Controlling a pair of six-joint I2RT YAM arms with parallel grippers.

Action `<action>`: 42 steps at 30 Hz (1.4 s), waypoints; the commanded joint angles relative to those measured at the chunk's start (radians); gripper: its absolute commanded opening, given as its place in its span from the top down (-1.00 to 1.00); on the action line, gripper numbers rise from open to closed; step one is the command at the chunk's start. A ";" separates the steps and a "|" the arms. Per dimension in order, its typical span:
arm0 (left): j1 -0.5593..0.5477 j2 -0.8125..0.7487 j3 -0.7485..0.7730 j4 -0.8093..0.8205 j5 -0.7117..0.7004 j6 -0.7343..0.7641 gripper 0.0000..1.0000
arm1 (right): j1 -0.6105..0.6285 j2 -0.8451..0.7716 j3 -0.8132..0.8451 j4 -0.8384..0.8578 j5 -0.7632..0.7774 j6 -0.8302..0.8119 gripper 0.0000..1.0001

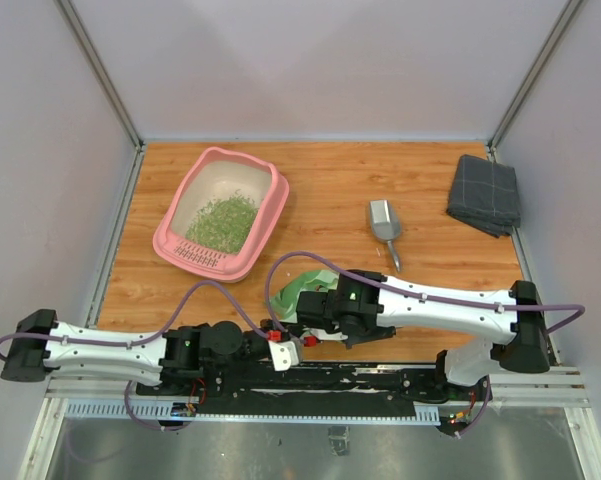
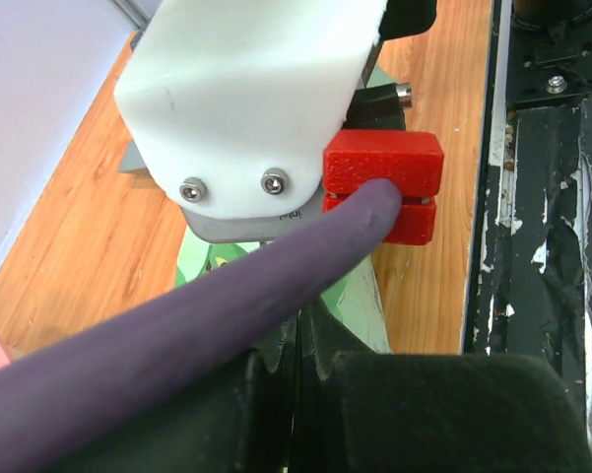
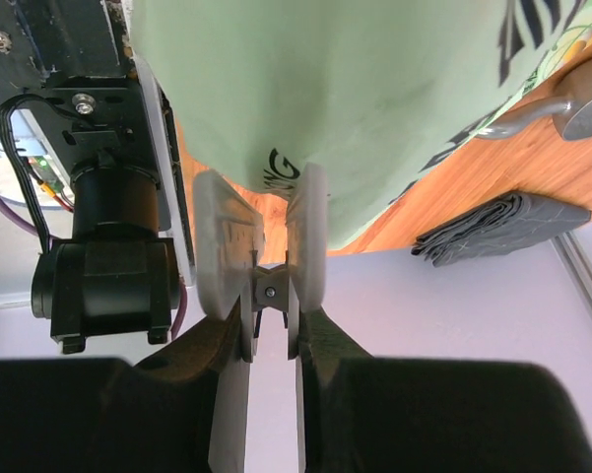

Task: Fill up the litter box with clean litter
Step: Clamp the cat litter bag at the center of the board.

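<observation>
- Seen from above, a pink litter box (image 1: 208, 260) sits on the wooden table (image 1: 330, 190), far left of centre, well ahead of the arms.
- Green clean litter (image 1: 223, 222) lies heaped inside it, with pale floor bare around the heap.
- Right end effector (image 3: 264, 197) is grasping the edge of a light green printed bag (image 3: 355, 99) near the table's front edge.
- Left end effector (image 2: 296, 355) is clenched, jaws pressed together just beside the bag.
- A grey metal scoop (image 1: 384, 222) lies right of the box, and a folded grey cloth (image 1: 485, 193) sits far right.
</observation>
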 commanded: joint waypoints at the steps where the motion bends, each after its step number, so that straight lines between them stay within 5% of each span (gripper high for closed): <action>1: -0.003 -0.052 0.041 0.169 0.005 0.013 1.00 | 0.011 0.023 -0.043 -0.013 0.077 0.025 0.98; 7: -0.003 -0.081 0.057 0.152 -0.043 0.007 0.99 | -0.046 -0.007 -0.087 0.012 0.140 0.024 0.98; 13: 0.000 -0.108 0.109 0.078 -0.145 -0.037 0.99 | -0.174 -0.175 -0.178 0.139 0.355 -0.001 0.98; 19: 0.008 -0.062 0.216 -0.016 -0.196 -0.126 1.00 | -0.194 -0.345 -0.232 0.250 0.413 -0.058 0.98; 42: 0.028 -0.078 0.254 -0.020 -0.187 -0.203 1.00 | -0.230 -0.668 -0.476 0.450 0.244 -0.216 0.98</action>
